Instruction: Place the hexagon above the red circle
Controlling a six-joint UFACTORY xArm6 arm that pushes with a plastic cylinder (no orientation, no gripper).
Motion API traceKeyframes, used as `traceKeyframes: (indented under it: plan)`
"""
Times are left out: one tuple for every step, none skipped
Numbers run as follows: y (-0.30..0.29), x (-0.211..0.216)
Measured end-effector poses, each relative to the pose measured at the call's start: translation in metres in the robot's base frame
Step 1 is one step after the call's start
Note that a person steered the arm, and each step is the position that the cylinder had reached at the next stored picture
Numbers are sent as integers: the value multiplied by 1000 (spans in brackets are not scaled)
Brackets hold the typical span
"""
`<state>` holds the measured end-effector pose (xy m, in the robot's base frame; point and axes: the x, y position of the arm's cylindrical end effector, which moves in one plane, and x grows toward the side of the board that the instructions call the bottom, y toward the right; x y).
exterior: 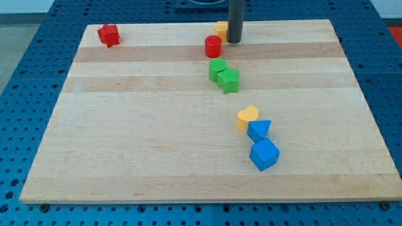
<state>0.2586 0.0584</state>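
Hexagon, yellow (220, 29), sits at the board's (125, 157) top edge, touching my tip (234, 41) on its right, just above the red circle (213, 46). No gripper, only the rod. Green pair (223, 75) below. Open wood across the view's left and bottom. No readable writing.

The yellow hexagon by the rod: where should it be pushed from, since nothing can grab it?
Push its right face, coming from the view's right. My tip already sits there, and the yellow hexagon lies above and slightly right of the red circle.
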Motion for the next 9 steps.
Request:
traceKeyframes:
  plan:
    - [12,3]
    - [31,-7]
    - [32,-35]
    - [27,-39]
    - [21,-34]
    - [13,-33]
    - [-3,-33]
    - [-16,-33]
    - [-18,-33]
